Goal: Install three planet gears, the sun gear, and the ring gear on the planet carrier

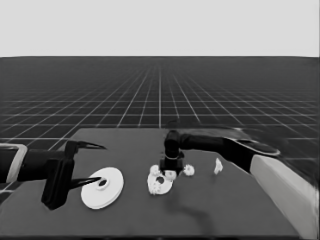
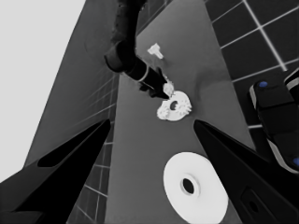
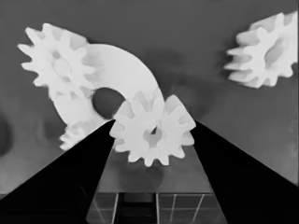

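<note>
Right gripper (image 1: 170,170) down over mid-table, pointed black fingers closed on a small white toothed planet gear (image 3: 153,130), pinched between the two wedges as the right wrist view shows. Just past the fingertips, the smaller round part (image 3: 122,79), a flat white disc with a wide centre hole, serving as the planet carrier. Already seated on it: one small white gear (image 3: 58,63) on its far rim, and what looks like a second (image 3: 77,133) peeping out beside one finger, partly hidden. Held gear overlapping the near rim of the disc; resting on it or hanging just above, impossible to tell.

Off to one side of the same gripper, a fourth white toothed gear (image 3: 262,49), loose on the dark table (image 1: 235,210) and apart from the disc. Farther out on the arm's side, a thin white piece (image 1: 218,166), upright and untouched.

Left gripper (image 1: 92,165) parked over the table's left end, fingers spread wide and holding nothing. Beneath and between them, the larger round part (image 1: 102,188), a thick-rimmed white disc with a small dark hole, lying flat, well apart from the smaller disc: the ring gear, not yet used.

Judged progress: roughly two gears placed, a third in hand. Left to do: seating that one, fitting the loose gear, then capping the set with the large disc.
</note>
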